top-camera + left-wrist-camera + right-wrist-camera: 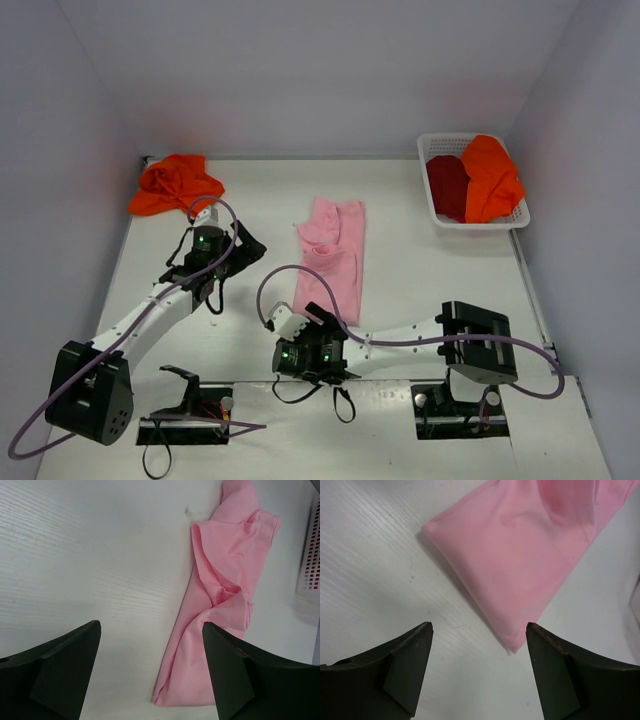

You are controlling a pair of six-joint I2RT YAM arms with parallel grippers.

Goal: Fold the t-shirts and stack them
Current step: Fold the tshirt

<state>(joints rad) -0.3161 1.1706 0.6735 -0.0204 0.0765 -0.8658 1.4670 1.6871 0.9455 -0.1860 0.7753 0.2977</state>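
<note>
only overhead shows the far-left orange t-shirt [172, 186].

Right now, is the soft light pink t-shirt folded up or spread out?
Folded lengthwise: the light pink t-shirt lies as one narrow strip, rumpled near its far end.

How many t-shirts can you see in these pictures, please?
4. The pink t-shirt lies mid-table, a crumpled orange t-shirt at the far left corner, a dark red t-shirt and a second orange t-shirt in the white basket, where more may be hidden.
</note>
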